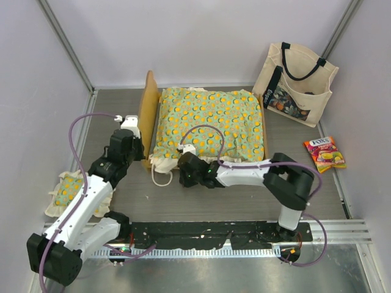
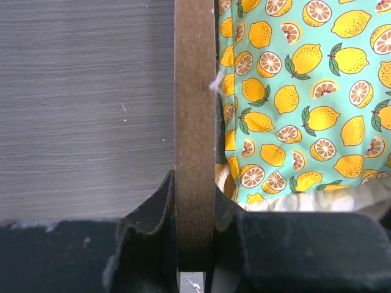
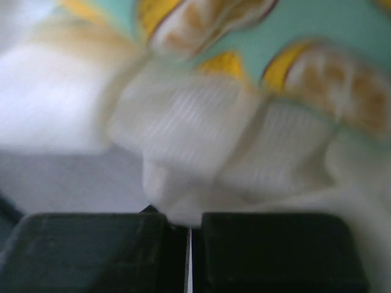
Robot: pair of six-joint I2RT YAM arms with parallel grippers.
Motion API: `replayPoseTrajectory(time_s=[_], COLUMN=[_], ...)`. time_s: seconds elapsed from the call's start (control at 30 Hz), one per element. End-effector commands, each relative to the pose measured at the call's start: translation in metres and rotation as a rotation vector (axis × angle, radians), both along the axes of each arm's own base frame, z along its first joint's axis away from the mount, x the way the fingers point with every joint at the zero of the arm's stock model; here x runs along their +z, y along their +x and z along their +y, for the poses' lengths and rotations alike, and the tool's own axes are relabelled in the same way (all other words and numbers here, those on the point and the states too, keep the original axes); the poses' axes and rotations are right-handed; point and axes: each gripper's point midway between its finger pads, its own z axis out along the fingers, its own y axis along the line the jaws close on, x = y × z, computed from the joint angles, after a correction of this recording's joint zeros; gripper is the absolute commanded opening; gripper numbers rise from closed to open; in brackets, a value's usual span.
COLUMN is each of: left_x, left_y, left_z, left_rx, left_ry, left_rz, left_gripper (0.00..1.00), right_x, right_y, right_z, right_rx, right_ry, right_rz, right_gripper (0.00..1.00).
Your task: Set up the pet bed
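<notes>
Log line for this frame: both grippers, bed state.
left gripper: shut on headboard | right gripper: shut on cushion ruffle | cushion: on bed frame | pillow: beside left arm

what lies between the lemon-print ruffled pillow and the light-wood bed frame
The black-and-white left arm, seen in the top view: it runs past the small lemon-print ruffled pillow to the light-wood bed frame, its claw clamped on that frame.
</notes>
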Motion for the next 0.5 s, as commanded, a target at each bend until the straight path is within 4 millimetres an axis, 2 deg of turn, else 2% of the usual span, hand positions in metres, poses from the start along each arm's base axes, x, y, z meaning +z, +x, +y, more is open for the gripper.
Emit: replayPoseTrajectory(time_s=[0.0,0.1,0.17,0.23,0.33,0.47], left_x=[0.007,0.005,0.002,0.000,-0.010,-0.014], left_y=[0.012,0.015,0.014,0.013,0.011,0.014], left_z=[-0.016,-0.010,-0.009,-0.012,-0.016,-0.018], left_rx=[-0.030,-0.003,0.010,0.007,-0.004,-0.001], left_ry=[-0.075,-0.075,-0.086,-0.109,-0.129,-0.139], left_rz=[0.008,0.014,0.017,0.018,0.037,0.052], left_gripper=[0.00,0.00,0.00,0.00,0.00,0.00], right_x=[0.021,0.026,0.026,0.027,0.020,-0.002], right_y=[0.071,0.094,0.105,0.108,0.105,0.105], right_z=[0.018,0.028,0.031,0.034,0.039,0.036], right_rx=[-0.086,-0.076,-0.067,-0.056,-0.045,-0.078], right_ry=[0.052,0.089,0.102,0.122,0.136,0.097], right_rz=[-0.147,-0.172,-0.173,-0.161,-0.137,-0.127], right_gripper=[0.01,0.06,0.15,0.25,0.35,0.43])
